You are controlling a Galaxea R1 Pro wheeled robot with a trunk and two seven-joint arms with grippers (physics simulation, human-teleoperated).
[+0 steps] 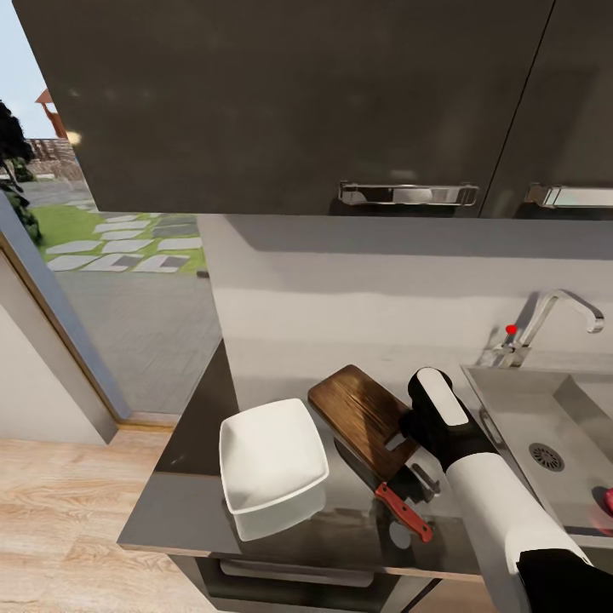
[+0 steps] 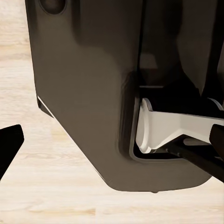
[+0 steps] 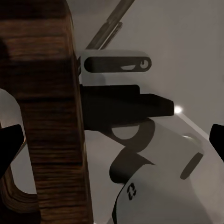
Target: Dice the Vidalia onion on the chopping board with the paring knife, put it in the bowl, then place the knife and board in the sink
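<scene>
Countertop (image 1: 191, 502): reflective grey slab carrying three items.

Bowl (image 1: 271, 455): white, square, empty, at the left of the group, just beside the board.

Chopping board (image 1: 362, 417): dark wood-grain, long axis running from far-left to near-right; its near-right end lies under the right gripper. In the right wrist view the board's edge (image 3: 44, 112) sits between the two dark fingertips, one of which shows at the frame's side (image 3: 10, 142).

Paring knife (image 1: 387, 498): dark blade against the board's near edge, red-orange handle pointing toward the counter's front, axis roughly parallel to the board's.

Right gripper (image 1: 409, 438): poised over the board's end, jaws set wide. This arm is plainly the nearer to board and knife.

Sink (image 1: 511, 400): steel basin to the right, tap behind; a reddish object (image 1: 606, 501) at the frame's edge, probably the onion.

Left gripper: one dark fingertip (image 2: 9, 144) seen over wood floor; opening cannot be judged.
</scene>
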